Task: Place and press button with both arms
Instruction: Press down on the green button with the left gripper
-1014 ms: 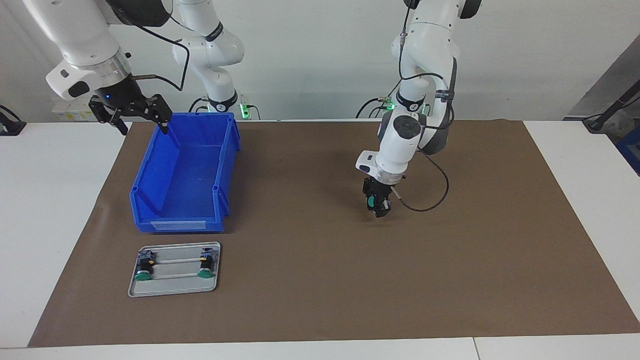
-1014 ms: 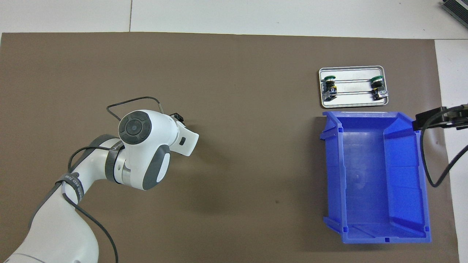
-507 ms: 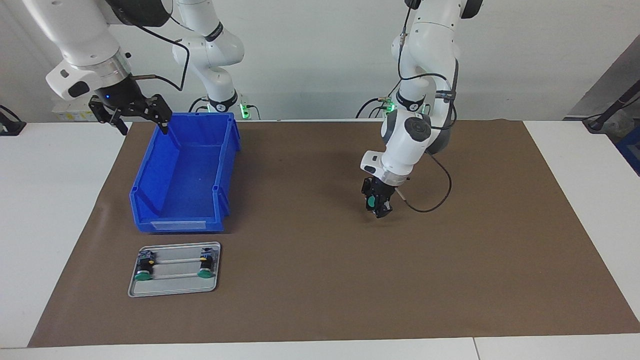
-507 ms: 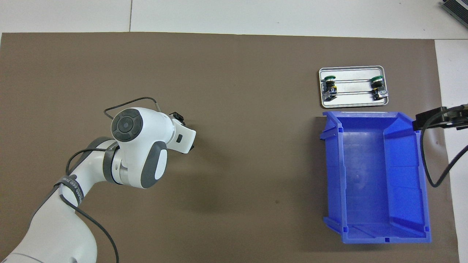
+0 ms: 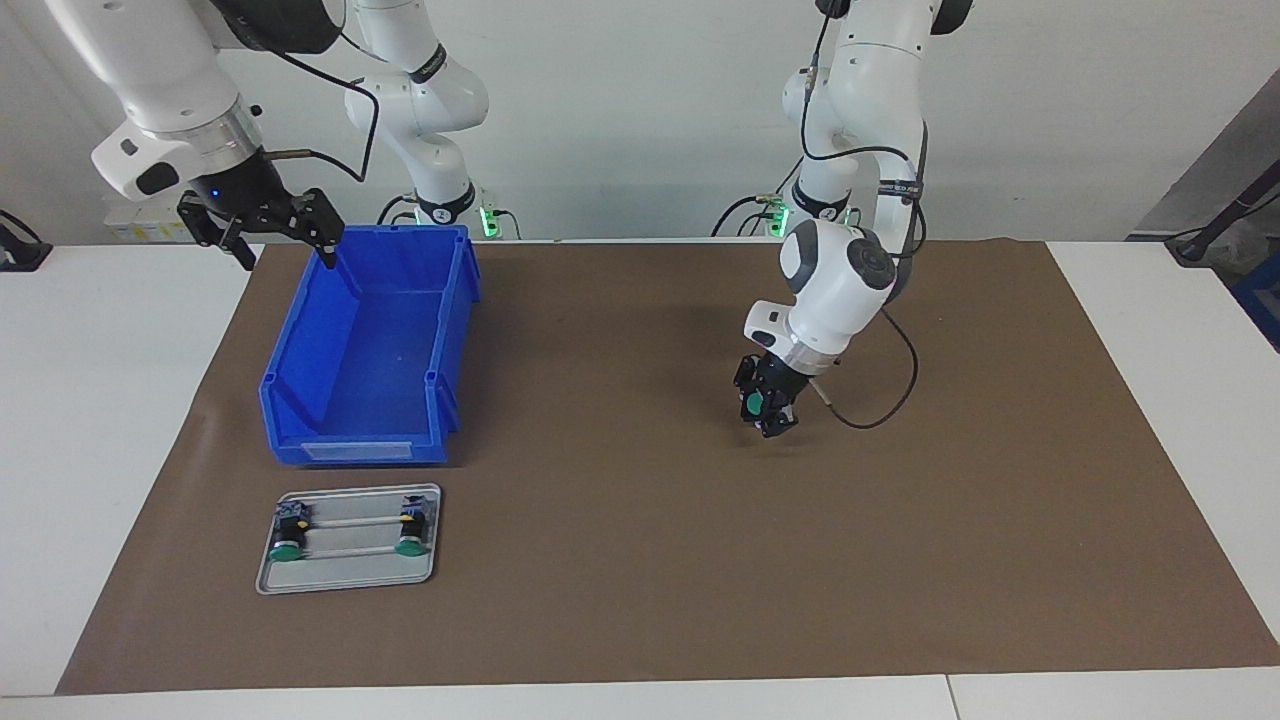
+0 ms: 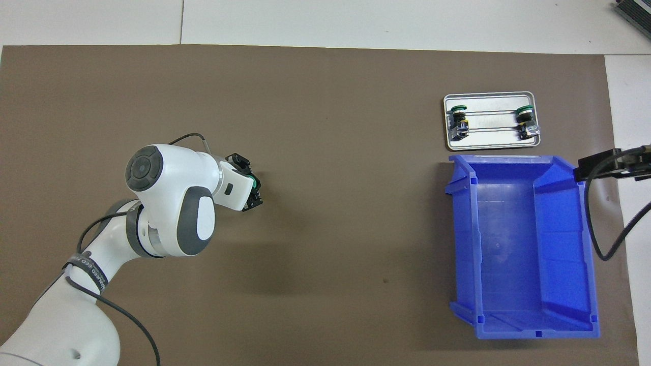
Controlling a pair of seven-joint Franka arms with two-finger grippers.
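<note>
Button cap sideways in left tool

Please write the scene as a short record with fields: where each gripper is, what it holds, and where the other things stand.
left gripper: over the bare brown mat, shut on the button
right gripper: waits, open, above the blue bin's end farther from the robots
silver tray: on the mat, beside the bin, farther from the robots
on the tray: two green-capped buttons
bin contents: none visible
</note>
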